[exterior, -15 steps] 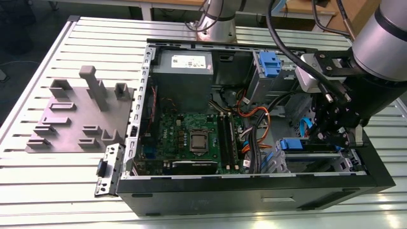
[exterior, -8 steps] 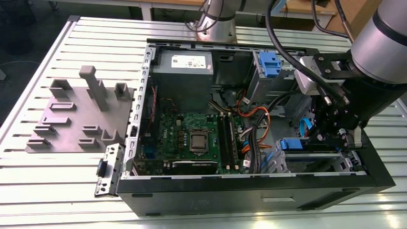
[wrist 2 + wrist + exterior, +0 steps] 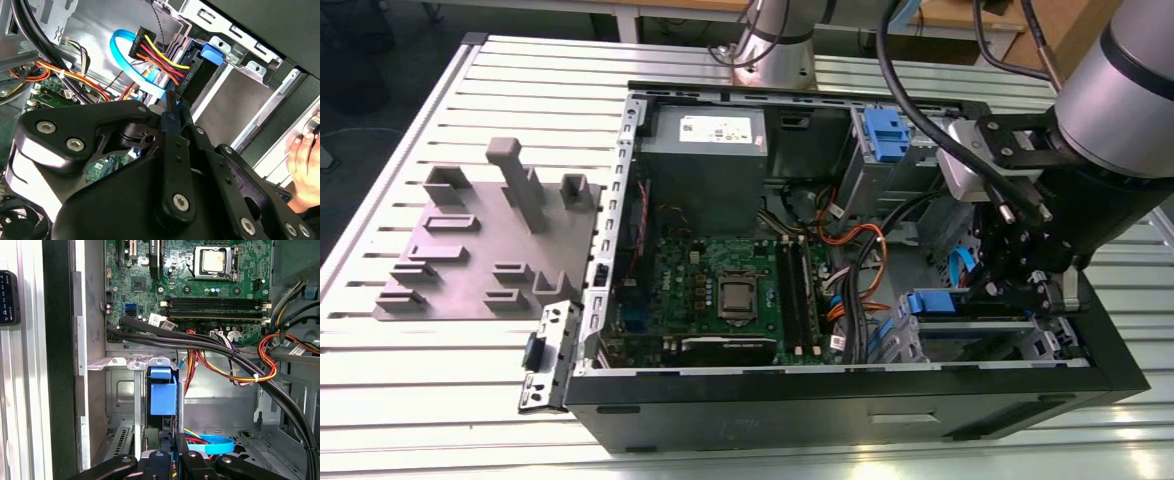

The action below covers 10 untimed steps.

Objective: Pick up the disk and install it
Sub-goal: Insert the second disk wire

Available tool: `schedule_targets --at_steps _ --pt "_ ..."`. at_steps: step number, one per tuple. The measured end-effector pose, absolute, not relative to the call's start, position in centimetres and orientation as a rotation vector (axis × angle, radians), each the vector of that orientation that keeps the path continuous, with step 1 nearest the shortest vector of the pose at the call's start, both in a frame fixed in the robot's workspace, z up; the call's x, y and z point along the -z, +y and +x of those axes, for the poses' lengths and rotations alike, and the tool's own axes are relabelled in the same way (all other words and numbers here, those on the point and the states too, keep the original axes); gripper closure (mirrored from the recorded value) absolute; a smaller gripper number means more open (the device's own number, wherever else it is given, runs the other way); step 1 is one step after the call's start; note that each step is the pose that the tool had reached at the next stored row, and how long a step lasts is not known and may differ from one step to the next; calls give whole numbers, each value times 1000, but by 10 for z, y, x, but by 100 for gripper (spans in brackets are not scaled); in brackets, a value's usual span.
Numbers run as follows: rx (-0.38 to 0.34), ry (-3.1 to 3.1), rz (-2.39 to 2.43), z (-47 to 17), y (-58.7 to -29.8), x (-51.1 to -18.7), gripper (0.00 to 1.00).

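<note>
Pushing the disk (image 3: 162, 397) down into its bay (image 3: 120, 390), I think; my claw (image 3: 167, 452) is pinched shut on its edge, so I must go straight.

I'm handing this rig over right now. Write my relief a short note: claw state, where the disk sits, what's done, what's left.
Claw: down inside the open computer case, at the drive bay in the corner on the exterior view's right; fingers look closed on the disk's edge.
Disk: blue carrier showing, standing in the bay slot between the metal rails.
Done: disk picked up and brought into the bay.
Left: whether it is fully seated cannot be told; claw not released.
Note: a person's hand rests by the case.
</note>
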<state>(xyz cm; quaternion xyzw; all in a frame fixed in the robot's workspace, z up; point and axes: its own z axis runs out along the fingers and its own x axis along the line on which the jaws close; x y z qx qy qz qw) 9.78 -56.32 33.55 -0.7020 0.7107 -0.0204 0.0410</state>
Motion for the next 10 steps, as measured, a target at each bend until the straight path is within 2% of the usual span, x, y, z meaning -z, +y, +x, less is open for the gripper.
schedule_targets --at_steps 10 --pt "62 2175 -2149 98 -564 -331 84"
